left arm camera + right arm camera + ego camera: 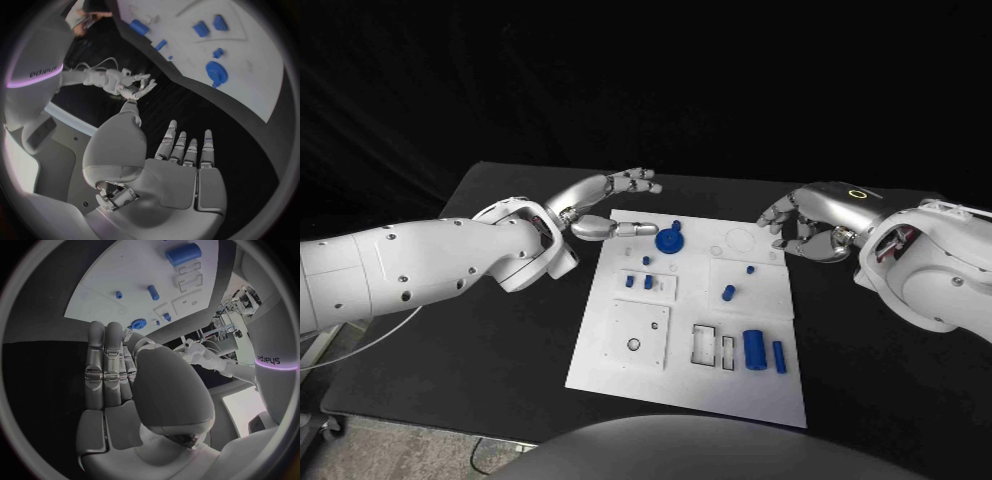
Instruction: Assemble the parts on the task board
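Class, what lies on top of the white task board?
On the white task board lie small blue parts: a round blue disc, a blue cylinder and smaller blue pegs. Anything beneath the board is hidden.

Parts (754,349) on task board (635,375), hands apparently flanking its far end.

I see the black table (516,330) carrying one thing directly: the white task board (625,375), lying flat near its middle, its long side running away from me. Dark tabletop shows on both sides of the board and along its far edge.
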Tool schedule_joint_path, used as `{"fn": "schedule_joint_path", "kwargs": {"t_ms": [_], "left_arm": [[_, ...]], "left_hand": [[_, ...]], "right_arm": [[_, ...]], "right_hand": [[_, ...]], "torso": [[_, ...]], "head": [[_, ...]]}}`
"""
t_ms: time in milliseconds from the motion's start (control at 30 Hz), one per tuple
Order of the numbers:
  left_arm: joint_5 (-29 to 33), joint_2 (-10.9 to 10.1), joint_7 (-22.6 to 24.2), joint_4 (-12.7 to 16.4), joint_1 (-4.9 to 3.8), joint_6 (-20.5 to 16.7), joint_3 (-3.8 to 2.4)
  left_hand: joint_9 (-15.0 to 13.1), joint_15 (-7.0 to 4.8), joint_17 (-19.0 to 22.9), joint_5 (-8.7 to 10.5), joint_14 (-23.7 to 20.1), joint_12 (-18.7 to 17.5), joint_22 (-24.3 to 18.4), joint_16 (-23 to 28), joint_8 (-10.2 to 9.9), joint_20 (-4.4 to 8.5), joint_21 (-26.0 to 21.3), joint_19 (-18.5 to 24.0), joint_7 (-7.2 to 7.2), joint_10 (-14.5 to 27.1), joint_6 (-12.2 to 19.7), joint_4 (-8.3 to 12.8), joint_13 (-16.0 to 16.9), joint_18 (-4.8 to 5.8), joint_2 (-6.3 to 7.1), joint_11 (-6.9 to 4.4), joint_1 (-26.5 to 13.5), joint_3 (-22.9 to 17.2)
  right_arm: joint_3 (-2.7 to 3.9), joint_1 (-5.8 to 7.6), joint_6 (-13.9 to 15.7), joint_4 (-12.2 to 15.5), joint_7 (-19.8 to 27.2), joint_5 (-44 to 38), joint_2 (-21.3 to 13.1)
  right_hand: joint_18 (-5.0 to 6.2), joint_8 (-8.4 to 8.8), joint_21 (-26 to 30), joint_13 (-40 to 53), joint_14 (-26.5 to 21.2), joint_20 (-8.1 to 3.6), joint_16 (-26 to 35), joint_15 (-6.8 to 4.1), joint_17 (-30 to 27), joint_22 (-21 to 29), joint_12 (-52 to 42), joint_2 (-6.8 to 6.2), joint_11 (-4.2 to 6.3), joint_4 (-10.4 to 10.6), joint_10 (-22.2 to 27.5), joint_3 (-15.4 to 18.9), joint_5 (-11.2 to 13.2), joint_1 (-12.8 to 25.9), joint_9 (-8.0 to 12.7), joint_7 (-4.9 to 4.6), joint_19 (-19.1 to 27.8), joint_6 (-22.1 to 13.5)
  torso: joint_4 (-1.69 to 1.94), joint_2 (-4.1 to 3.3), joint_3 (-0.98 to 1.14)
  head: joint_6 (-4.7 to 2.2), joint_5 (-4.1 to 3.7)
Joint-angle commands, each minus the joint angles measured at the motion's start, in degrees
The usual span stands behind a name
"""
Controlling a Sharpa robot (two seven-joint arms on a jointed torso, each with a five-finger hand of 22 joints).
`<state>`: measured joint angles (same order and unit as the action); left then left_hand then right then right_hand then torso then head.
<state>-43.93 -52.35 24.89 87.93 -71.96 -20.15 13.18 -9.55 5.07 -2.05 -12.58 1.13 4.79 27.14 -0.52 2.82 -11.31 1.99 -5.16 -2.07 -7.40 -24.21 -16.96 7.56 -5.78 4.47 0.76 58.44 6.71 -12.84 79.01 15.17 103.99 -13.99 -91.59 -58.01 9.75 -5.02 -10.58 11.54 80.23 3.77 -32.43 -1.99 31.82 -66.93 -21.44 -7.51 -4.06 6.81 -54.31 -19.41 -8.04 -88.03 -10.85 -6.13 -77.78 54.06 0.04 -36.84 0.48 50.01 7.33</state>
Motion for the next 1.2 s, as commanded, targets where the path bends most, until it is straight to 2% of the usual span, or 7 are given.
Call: {"fn": "schedule_joint_path", "kwargs": {"t_ms": [33, 133, 233, 500, 767, 967, 1200], "left_arm": [[38.5, -0.1, 7.0, 1.0, 0.07, 13.3, 0.02], [42.3, -0.3, 8.1, 1.7, 0.22, 15.2, 0.04], [43.1, -0.4, 9.4, 2.3, 0.31, 15.1, 0.05], [43.6, -0.8, 12.3, 3.9, 0.44, 12.1, 0.06], [43.8, -0.8, 11.7, 4.8, 0.6, 11.3, 0.06], [43.8, -0.8, 11.8, 5.0, 0.75, 11.2, 0.06], [43.8, -0.8, 11.5, 5.0, 0.81, 11.2, 0.06]], "left_hand": [[2.6, 0.81, 2.1, 0.65, -1.1, -1.2, -11.5, 0.5, -0.5, -0.77, -0.8, 3.6, 1.31, 2.8, 6.2, -0.2, -2.4, 0.8, -0.95, -1.09, -4.2, -0.4], [4.1, 0.45, 2.1, 2.81, -1.1, -1.5, -21.1, 0.5, -0.7, -1.67, -1.5, 4.9, 2.15, 3.9, 8.5, -0.2, -3.8, 0.65, -0.96, -1.62, -6.3, -0.8], [4.7, 0.46, 2.1, 3.44, -1.1, -1.4, -21.9, 0.5, -0.7, -1.72, -1.5, 5.0, 2.9, 4.2, 9.1, -0.2, -4.2, 0.17, -0.91, -2.03, -7.0, -0.8], [5.8, 0.05, 2.1, 3.06, -1.1, -0.1, -22.8, 0.5, -0.6, -0.83, -1.6, 5.1, 3.2, 3.7, 8.0, 0.0, -4.8, -1.79, -4.6, -2.85, -6.5, -1.6], [7.0, 2.07, 2.1, 1.02, -1.1, 1.8, -22.8, 0.5, -0.5, -2.39, -1.5, 5.0, 1.43, 3.3, 7.1, 0.2, -5.7, -4.09, -9.13, -0.1, -4.0, 0.9], [7.4, 2.17, 2.1, 2.83, -1.1, 2.3, -22.6, 0.5, -0.6, -4.42, -1.4, 4.9, 1.97, 3.6, 7.2, 0.0, -6.0, -4.36, -5.41, -0.33, -2.2, 1.7], [7.5, 2.38, 2.1, 2.32, -1.1, 2.7, -22.6, 0.5, -0.6, -4.84, -1.4, 4.8, 1.9, 3.7, 7.3, 0.0, -6.0, -4.42, -4.67, 0.2, -0.7, 0.6]], "right_arm": [[0.02, -0.86, -0.2, -1.0, 1.7, -7.0, 0.9], [0.02, -1.72, -0.5, -1.9, 2.1, -8.0, 1.8], [0.02, -2.52, -0.9, -2.6, 2.4, -8.4, 2.5], [0.03, -4.19, -1.7, -4.3, 2.8, -8.7, 3.7], [0.03, -5.78, -3.1, -6.1, 1.2, -8.8, 4.8], [0.03, -6.62, -4.0, -7.7, 0.5, -8.8, 5.6], [0.03, -7.58, -3.3, -9.8, 0.8, -8.8, 6.7]], "right_hand": [[0.56, 0.11, -0.2, -0.7, 0.6, -0.12, 0.2, -0.04, 0.1, -0.4, 0.6, -0.98, -0.11, 0.9, -0.4, -0.3, 1.9, 1.0, 0.3, 0.04, -0.1, 0.5], [0.63, -0.12, -0.1, -1.8, 1.1, 0.0, 0.3, -0.01, 0.2, -0.6, 2.0, -1.81, -0.28, 1.9, 0.2, -0.3, 2.9, 2.3, 0.6, 0.02, -0.3, 1.4], [0.64, 0.03, 0.0, -2.8, 1.3, 0.11, 0.5, -0.01, 0.3, -0.6, 3.3, -2.29, -0.43, 2.4, 0.7, -0.5, 3.0, 2.7, 0.9, 0.61, -0.5, 1.7], [0.62, 0.13, 0.5, -4.6, 1.5, 0.28, 0.8, 0.16, 0.3, -0.6, 5.4, -2.71, -0.59, 2.8, 0.5, -0.3, 3.3, 3.2, 1.6, -0.17, -0.8, 2.7], [0.56, 0.79, 0.9, -6.8, 1.7, 0.65, 1.2, 0.81, 0.4, -0.8, 7.7, -2.7, -0.87, 2.0, -1.7, -1.5, 0.9, 2.0, 3.0, -1.45, -1.1, 3.1], [0.58, 0.8, 1.0, -7.8, 1.5, 0.68, 1.5, 0.84, 0.4, -1.0, 9.3, -2.74, -1.07, 1.6, -1.5, -2.0, 0.0, 1.9, 3.6, -1.78, -1.0, 3.7], [0.53, 0.74, 1.1, -7.9, 1.5, 0.8, 1.6, 1.04, 0.5, -1.1, 9.5, -2.54, -1.06, 1.7, -2.3, -2.1, 0.1, 2.3, 3.8, -1.88, -0.9, 4.1]], "torso": [[0.06, -0.03, -0.15], [0.01, -0.04, -0.16], [0.01, -0.07, -0.19], [-0.05, -0.06, 0.02], [-0.07, -0.02, -0.01], [-0.03, -0.04, -0.02], [-0.05, -0.05, 0.0]], "head": [[-0.01, 0.03], [-0.01, -0.27], [-0.01, -0.31], [-0.01, 0.37], [-0.01, -0.69], [-0.01, -1.21], [-0.01, -1.44]]}}
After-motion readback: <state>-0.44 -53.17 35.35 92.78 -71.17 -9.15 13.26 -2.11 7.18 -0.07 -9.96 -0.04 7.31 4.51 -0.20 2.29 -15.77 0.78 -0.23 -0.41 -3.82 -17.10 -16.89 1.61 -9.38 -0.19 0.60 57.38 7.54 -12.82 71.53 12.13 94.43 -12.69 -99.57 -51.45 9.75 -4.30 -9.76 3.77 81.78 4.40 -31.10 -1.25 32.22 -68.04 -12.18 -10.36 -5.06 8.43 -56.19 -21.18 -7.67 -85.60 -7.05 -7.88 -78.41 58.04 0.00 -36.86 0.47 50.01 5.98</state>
